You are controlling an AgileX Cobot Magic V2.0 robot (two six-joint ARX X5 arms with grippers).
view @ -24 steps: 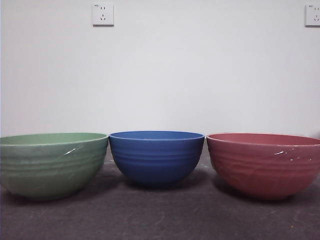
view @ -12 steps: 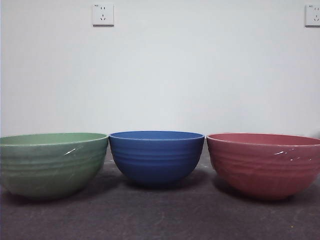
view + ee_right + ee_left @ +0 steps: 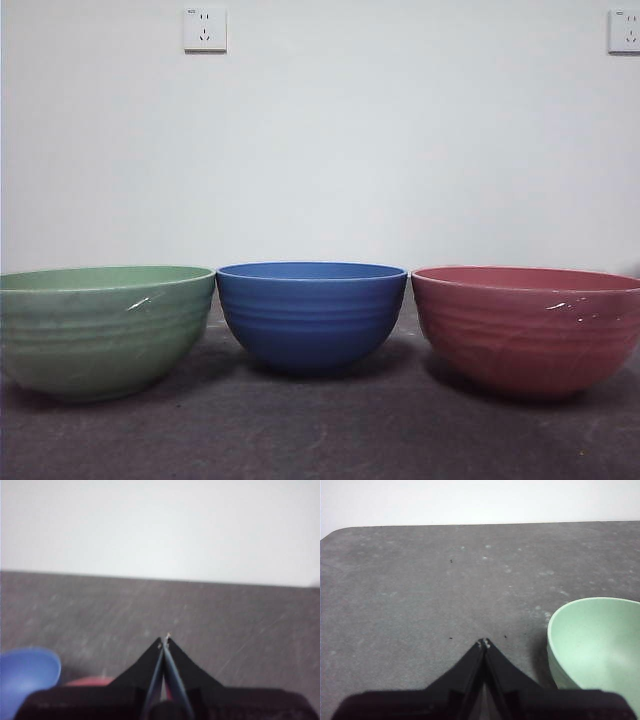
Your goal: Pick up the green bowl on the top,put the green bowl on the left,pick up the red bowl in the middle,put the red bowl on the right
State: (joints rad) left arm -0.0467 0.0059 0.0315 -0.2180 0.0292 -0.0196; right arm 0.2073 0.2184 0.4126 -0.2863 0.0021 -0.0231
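Note:
Three bowls stand in a row on the grey table. The green bowl (image 3: pixel 100 328) is on the left, the red bowl (image 3: pixel 528 328) on the right, each upright and apart from the blue bowl (image 3: pixel 311 314) between them. In the left wrist view my left gripper (image 3: pixel 484 643) is shut and empty above bare table, with the green bowl (image 3: pixel 597 650) beside it. My right gripper (image 3: pixel 165 639) is shut and empty too; a sliver of the red bowl (image 3: pixel 87 681) shows behind its jaws and the blue bowl (image 3: pixel 25 672) lies off to one side. Neither arm appears in the front view.
A white wall stands behind the table, with sockets (image 3: pixel 205 29) high up. The table's far edge (image 3: pixel 470 525) and a rounded corner show in the left wrist view.

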